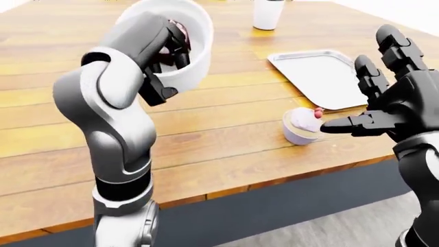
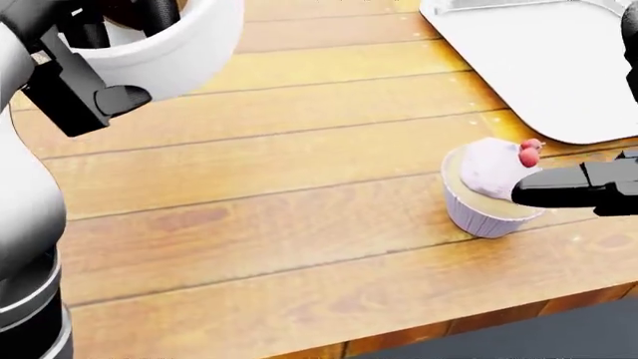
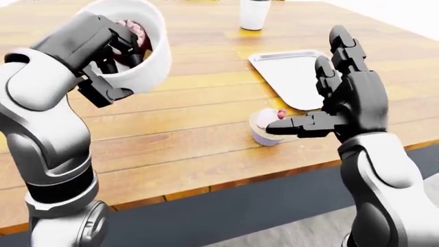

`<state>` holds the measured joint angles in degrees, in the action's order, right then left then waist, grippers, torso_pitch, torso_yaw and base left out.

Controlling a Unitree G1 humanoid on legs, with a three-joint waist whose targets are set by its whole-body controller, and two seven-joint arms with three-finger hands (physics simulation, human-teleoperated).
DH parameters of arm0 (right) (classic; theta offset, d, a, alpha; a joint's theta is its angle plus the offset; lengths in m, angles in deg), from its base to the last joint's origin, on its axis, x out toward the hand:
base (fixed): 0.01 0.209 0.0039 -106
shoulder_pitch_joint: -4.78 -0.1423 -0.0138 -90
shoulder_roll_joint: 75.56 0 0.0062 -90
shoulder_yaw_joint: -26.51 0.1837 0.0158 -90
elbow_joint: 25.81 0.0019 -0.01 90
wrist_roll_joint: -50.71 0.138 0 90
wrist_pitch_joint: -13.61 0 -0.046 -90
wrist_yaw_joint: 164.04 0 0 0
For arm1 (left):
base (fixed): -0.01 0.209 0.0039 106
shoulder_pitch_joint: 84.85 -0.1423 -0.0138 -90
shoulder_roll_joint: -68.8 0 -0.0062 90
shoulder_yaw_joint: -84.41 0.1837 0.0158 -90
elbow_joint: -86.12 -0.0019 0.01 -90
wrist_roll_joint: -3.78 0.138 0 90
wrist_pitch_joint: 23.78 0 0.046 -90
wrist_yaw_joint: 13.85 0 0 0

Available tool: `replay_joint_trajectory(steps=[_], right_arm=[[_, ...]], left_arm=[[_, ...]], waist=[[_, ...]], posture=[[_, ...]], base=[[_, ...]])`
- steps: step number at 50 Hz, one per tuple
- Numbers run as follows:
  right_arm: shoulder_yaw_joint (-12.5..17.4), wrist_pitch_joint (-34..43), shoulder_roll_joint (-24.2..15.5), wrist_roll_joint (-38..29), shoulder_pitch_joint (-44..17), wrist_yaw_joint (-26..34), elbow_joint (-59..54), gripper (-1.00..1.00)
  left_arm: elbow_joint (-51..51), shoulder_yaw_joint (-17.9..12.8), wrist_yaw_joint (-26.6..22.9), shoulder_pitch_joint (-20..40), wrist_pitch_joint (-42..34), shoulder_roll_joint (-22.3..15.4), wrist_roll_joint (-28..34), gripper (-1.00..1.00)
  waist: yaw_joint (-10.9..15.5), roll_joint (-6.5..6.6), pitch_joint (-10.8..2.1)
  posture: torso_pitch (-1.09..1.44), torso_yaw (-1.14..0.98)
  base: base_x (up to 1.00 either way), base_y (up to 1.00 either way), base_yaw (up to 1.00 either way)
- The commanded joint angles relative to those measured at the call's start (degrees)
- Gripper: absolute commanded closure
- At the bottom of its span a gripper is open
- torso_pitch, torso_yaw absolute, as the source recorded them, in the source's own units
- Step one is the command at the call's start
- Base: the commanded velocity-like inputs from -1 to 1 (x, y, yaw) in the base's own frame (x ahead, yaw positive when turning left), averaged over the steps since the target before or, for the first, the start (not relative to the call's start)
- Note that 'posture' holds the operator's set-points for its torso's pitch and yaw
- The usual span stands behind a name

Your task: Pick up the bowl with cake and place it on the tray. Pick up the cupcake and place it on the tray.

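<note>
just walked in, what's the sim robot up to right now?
The left hand grips the white bowl with cake, lifted and tilted over the wooden table. The right hand is open beside the cupcake, one finger reaching to its right edge, not closed. The tray beyond the cupcake holds nothing yet. A white cup stands at the top of the left-eye view.

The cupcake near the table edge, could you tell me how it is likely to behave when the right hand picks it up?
The cupcake looks small, so probably light. Its wrapper narrows toward the base, so a sideways push from the right hand might tip it rather than slide it. The frosting and red topping sit exposed on top; a finger pressing there could smear them, so gripping the wrapper seems safer.
</note>
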<state>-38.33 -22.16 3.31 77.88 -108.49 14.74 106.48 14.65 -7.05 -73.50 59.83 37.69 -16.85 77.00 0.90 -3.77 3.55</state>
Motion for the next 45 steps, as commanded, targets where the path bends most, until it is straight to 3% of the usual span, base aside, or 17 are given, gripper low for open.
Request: replay_joint_trajectory(steps=[1, 11, 26, 36, 45], right_arm=[[0.0, 0.4, -0.5, -0.9, -1.1, 1.0, 1.1, -1.0], [-2.2, 4.6, -0.3, -6.2, -2.3, 5.2, -1.3, -1.0], [-9.7, 7.6, 0.6, -22.0, -3.9, 15.0, -2.6, -1.0], [-9.6, 5.0, 2.4, -31.4, -3.4, 21.1, -6.0, -1.0], [-9.1, -0.6, 4.8, -35.1, -2.4, 22.3, -12.1, -1.0]], left_arm=[[2.1, -0.7, 1.9, 2.5, 0.9, -0.4, 0.9, 1.0], [2.1, -0.8, 1.6, 3.1, 1.2, -0.5, 1.5, 1.0], [2.6, -0.5, 0.4, 3.3, 1.5, 0.2, 2.5, 1.0], [2.8, -0.5, 0.2, 3.4, 1.5, 0.4, 2.8, 1.0], [2.9, -0.6, -0.2, 3.8, 1.5, 0.4, 2.9, 1.0]], waist=[[0.1, -0.06, -1.47], [0.0, 0.06, -1.3], [0.0, 0.12, -1.55], [0.0, 0.35, -1.89], [-0.1, 0.48, -2.13]], posture=[[0.0, 0.0], [0.0, 0.0], [0.0, 0.0], [0.0, 0.0], [0.0, 0.0]], base=[[0.0, 0.0, 0.0], [0.0, 0.0, 0.0], [0.0, 0.0, 0.0], [0.0, 0.0, 0.0], [0.0, 0.0, 0.0]])
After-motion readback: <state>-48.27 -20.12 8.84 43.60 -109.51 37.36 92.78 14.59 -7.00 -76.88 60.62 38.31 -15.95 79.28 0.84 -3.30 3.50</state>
